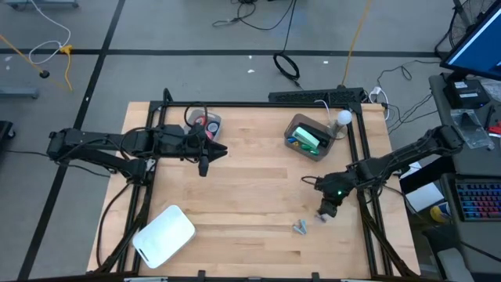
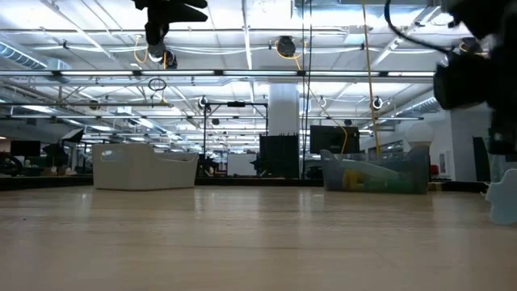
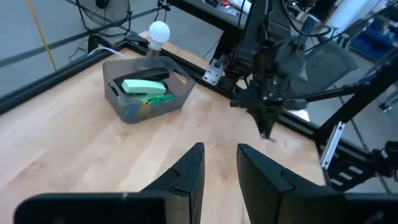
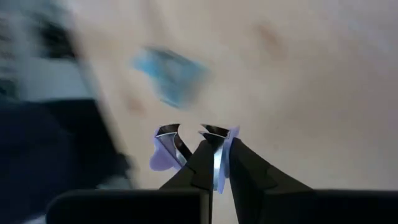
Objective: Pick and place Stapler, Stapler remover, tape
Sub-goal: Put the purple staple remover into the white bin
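Observation:
My right gripper [image 1: 326, 211] is low over the table's right near part, shut on a staple remover [image 4: 186, 149] with metal claws and pale lilac grips. A second small staple remover [image 1: 300, 227] lies flat on the wood just to its left and shows as a blue blur [image 4: 171, 74] in the right wrist view. The green stapler [image 1: 308, 139] lies inside a grey bin [image 1: 291, 135]. Red and blue tape rolls [image 1: 205, 122] sit in a small clear tub at the far edge. My left gripper [image 1: 204, 163] hovers open beside that tub, holding nothing. My right gripper pinches the staple remover between its two fingers, which come from above and point down. One lilac grip and metal claw [image 4: 166, 148] stick out to one side of the fingertips. The other metal blade [image 4: 217, 163] lies between the fingers. The held remover clears the table.
A white rounded lid or box [image 1: 164, 235] lies at the near left corner. A light bulb [image 1: 344, 117] stands by the grey bin. A black frame [image 1: 258, 104] runs along the far edge and down both sides. Bare wood [image 1: 250, 188] spans the middle.

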`<state>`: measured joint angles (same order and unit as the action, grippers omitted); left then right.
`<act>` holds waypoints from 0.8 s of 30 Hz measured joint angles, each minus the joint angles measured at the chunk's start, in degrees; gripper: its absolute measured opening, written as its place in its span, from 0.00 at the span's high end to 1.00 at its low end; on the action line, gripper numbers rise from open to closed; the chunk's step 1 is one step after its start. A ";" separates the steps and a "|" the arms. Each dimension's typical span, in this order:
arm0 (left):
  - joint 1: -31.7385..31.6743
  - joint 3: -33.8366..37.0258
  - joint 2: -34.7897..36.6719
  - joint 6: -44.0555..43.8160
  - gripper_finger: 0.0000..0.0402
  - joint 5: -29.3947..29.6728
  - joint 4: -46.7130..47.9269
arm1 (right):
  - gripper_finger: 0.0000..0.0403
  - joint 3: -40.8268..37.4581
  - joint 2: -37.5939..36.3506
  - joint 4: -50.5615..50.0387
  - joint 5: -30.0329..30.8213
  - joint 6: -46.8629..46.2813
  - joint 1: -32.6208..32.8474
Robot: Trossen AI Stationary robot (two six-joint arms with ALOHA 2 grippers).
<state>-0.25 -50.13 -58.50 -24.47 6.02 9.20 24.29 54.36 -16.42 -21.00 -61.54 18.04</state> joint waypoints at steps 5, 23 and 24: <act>0.55 0.02 -2.08 -2.24 0.77 -0.44 -1.38 | 0.95 0.00 -2.63 18.75 4.98 -2.29 -1.10; 3.87 0.02 -25.85 -3.86 0.77 -10.39 -44.81 | 0.95 0.08 3.71 56.71 16.95 2.86 -5.33; 3.87 0.02 -26.90 -4.93 0.77 -10.73 -46.01 | 0.95 0.24 4.45 57.18 17.57 2.89 -5.33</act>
<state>3.62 -50.11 -85.40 -29.40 -4.71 -36.81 24.54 58.81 40.76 -3.43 -58.65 12.71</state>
